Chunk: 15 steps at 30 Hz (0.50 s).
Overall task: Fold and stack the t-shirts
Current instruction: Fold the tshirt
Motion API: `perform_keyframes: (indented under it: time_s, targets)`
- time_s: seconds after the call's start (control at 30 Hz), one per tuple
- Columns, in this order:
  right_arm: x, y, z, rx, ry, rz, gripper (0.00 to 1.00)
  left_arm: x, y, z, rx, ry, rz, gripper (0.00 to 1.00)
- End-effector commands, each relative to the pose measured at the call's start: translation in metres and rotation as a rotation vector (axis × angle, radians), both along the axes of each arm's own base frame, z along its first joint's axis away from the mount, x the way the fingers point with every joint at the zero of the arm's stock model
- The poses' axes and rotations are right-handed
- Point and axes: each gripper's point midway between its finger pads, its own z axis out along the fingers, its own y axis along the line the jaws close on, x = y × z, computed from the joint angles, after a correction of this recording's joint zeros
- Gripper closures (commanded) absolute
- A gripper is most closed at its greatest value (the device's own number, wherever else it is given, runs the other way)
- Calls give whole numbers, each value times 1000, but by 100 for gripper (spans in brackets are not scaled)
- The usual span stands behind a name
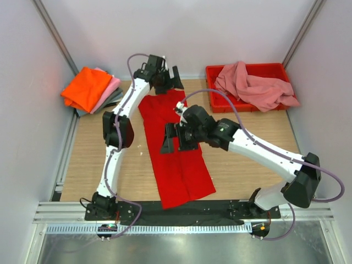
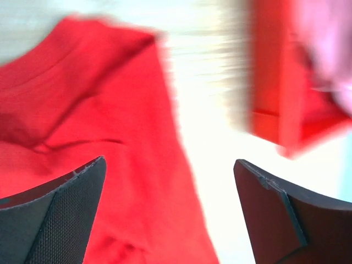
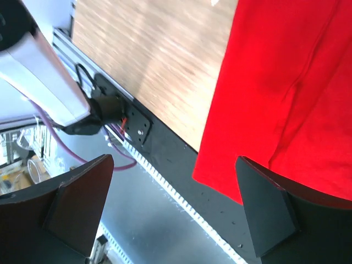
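Because the red shirt (image 1: 179,159) is thin, limp cloth, it should weigh next to nothing, sag and crease wherever it is lifted, and slide easily over the wooden table (image 1: 99,143). The sensible holds, I judge, are pinches at corners or edges, either the hem corners or the shoulders by the collar, since a grab mid-panel would only raise a bunch. It lies flat as a long narrow strip, its collar end directly under the left gripper (image 1: 171,81) and its middle directly under the right gripper (image 1: 176,140). Both grippers have their jaws spread wide and hold nothing. In the left wrist view the collar and one shoulder sit ahead of and beneath the left-hand finger. In the right wrist view the hem end lies below the right-hand finger, with the grey floor beyond the table's edge under the other. Well off to the left gripper's left is a pile of folded shirts (image 1: 91,91), orange on top. Off to its right, a dusty pink shirt (image 1: 256,87) is heaped in a tray (image 1: 220,105).
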Motion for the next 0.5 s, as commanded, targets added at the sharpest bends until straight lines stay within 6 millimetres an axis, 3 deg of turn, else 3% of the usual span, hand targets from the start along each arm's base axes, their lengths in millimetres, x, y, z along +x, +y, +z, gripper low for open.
perform_keyframes:
  time_s: [0.0, 0.03, 0.07, 0.1, 0.13, 0.17, 0.2, 0.23, 0.27, 0.33, 0.37, 0.43, 0.47]
  targets:
    - [12, -26, 27, -85, -98, -25, 0, -26, 2, 189, -95, -355, -80, 0]
    - [23, -32, 30, -98, -128, -74, 0, -31, 12, 198, -72, -365, -63, 0]
    - [32, -39, 39, -80, -151, -113, 0, -43, 27, 226, -51, -406, -24, 0]
    - [43, -41, 46, -55, -182, -144, 0, -53, 40, 226, -16, -383, 1, 0]
    - [54, -47, 50, -56, -217, -183, 0, -60, 53, 203, 30, -317, 21, 0]
    - [76, -58, 56, -42, -254, -241, 0, -78, 70, 221, 61, -337, 64, 0]
    - [90, -66, 57, -54, -286, -258, 0, -92, 80, 204, 105, -277, 73, 0]
    - [105, -72, 53, -65, -280, -276, 0, -111, 90, 166, 157, -172, 78, 1]
    - [141, -89, 48, -104, -266, -348, 1, -136, 100, 169, 163, -164, 91, 3]
    - [168, -97, 33, -180, -238, -347, 6, -167, 108, 156, 164, -128, 107, 5]
    - [195, -89, 28, -208, -241, -338, 8, -200, 122, 138, 194, -102, 123, 5]
    - [215, -78, 24, -237, -270, -288, 9, -233, 132, 120, 238, -81, 151, 5]
    - [227, -63, 35, -195, -292, -257, 9, -258, 142, 94, 277, -30, 159, 5]
